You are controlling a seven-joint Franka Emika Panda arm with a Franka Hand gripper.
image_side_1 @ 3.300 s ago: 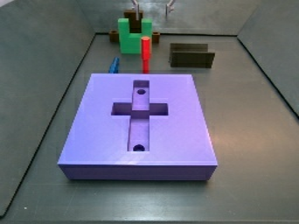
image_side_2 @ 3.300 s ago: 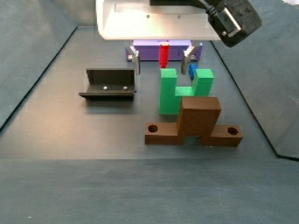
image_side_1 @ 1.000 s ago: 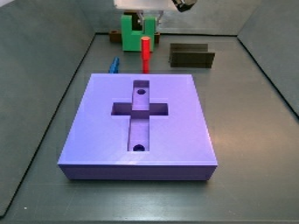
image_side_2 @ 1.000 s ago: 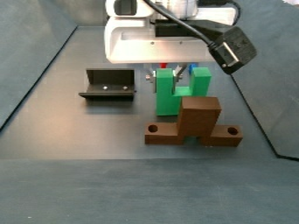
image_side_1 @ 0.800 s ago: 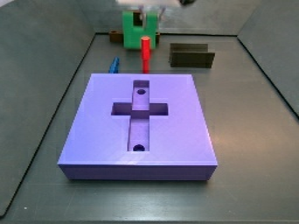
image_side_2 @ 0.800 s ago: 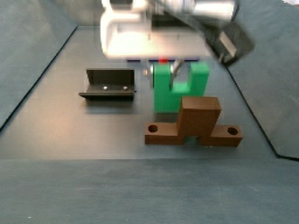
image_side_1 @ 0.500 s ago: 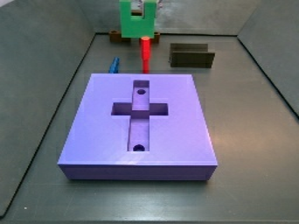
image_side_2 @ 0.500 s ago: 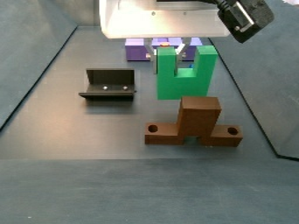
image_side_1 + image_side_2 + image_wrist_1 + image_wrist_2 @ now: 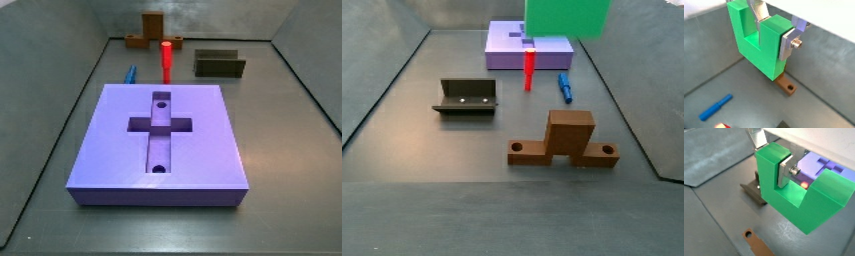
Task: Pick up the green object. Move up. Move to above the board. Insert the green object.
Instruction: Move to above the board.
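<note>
Silver finger plates of the end effector (image 9: 769, 27) clamp one upright arm of the green object (image 9: 761, 42), a bright, chunky U-stepped block held high off the worktop (image 9: 462, 160). In a side view only the block's lower part (image 9: 565, 17) shows at the frame's top edge, above the far purple-blue board (image 9: 528, 44); the arm itself is cut off. Below stand the brown piece (image 9: 567, 140), red peg (image 9: 529, 68), blue pin (image 9: 567, 86) and the fixture (image 9: 468, 98).
</note>
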